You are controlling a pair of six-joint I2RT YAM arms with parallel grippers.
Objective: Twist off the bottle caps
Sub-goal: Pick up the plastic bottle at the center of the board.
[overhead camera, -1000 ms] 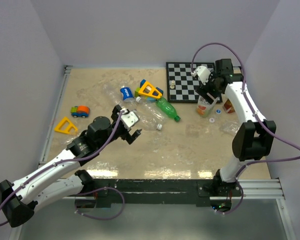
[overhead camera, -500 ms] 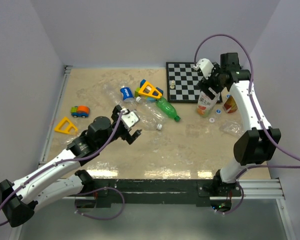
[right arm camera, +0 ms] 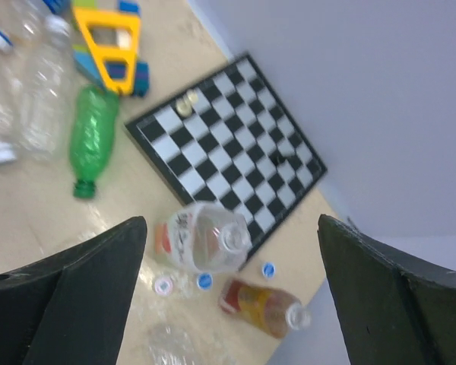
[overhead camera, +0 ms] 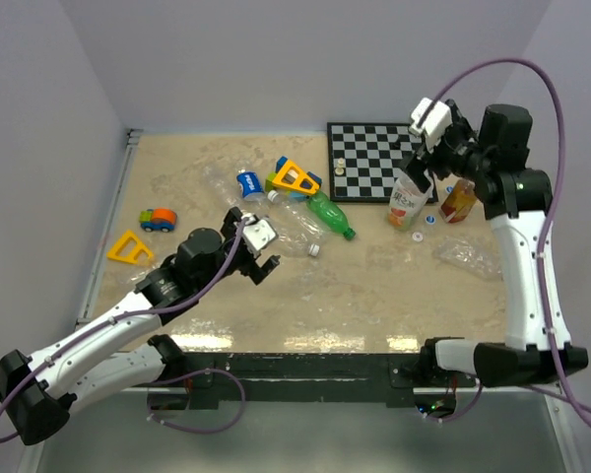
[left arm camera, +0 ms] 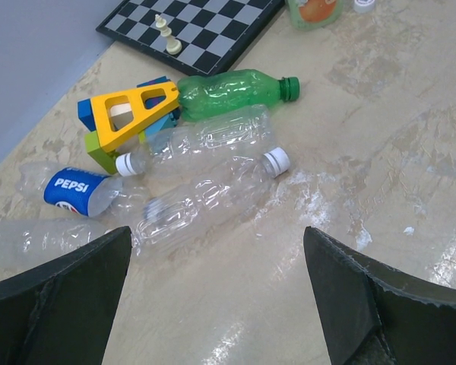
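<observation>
An upright clear bottle with an orange label [overhead camera: 405, 204] [right arm camera: 201, 239] stands by the chessboard, its neck uncapped. My right gripper [overhead camera: 420, 164] [right arm camera: 232, 220] hangs open well above it, holding nothing. Loose bottle caps lie beside it: two blue ones [right arm camera: 204, 280] [right arm camera: 268, 269] and a white one [right arm camera: 163, 286]. An amber bottle [right arm camera: 262, 308] lies there, uncapped. My left gripper [overhead camera: 262, 258] [left arm camera: 216, 236] is open over bare table, just short of two clear bottles [left arm camera: 205, 201] [left arm camera: 205, 141] with white caps [left arm camera: 276, 161] [left arm camera: 126, 163]. The green bottle [left arm camera: 228, 91] keeps its green cap [left arm camera: 290, 88].
A chessboard [overhead camera: 369, 163] with small pale pieces [left arm camera: 167, 38] lies at the back right. A yellow and blue toy [overhead camera: 294, 179], a Pepsi bottle [overhead camera: 248, 184], a toy car [overhead camera: 159, 219] and a yellow triangle [overhead camera: 129, 248] sit to the left. Crumpled clear plastic [overhead camera: 468, 254] lies near the right wall.
My right gripper has risen from the upright bottle's neck toward the back right, and its jaws have spread wider. The left arm has barely moved.
</observation>
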